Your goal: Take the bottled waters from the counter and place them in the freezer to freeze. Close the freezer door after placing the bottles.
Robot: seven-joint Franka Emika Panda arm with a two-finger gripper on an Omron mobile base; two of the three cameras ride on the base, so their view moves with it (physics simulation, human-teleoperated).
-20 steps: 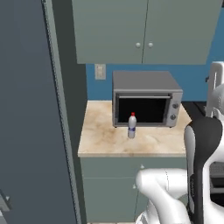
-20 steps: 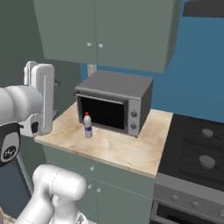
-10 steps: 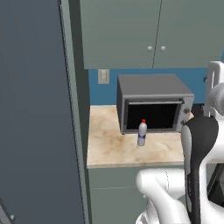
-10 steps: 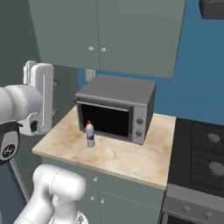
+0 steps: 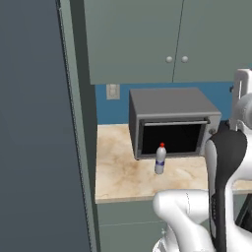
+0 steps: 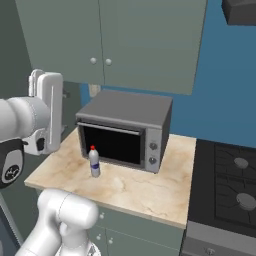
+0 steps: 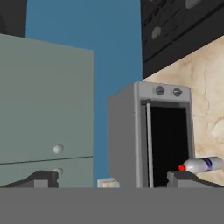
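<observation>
The red-capped bottle [image 5: 160, 158] is standing upright on the counter [image 5: 120, 172], just in front of the dark glass door of the grey oven [image 5: 171, 121], near that door's left end. To the left, the tall dark freezer door [image 5: 34, 138] is rising beside the counter's edge.

The claw [image 7: 114, 178] is hanging with its jaws spread wide and nothing between them, well above the bottle and apart from it. In the hand view the bottle is lying off to one side of the finger tips, not between them.

To do the pickup well, the claw should be centring over the bottle first, then coming down around its label while keeping clear of the oven door behind.
</observation>
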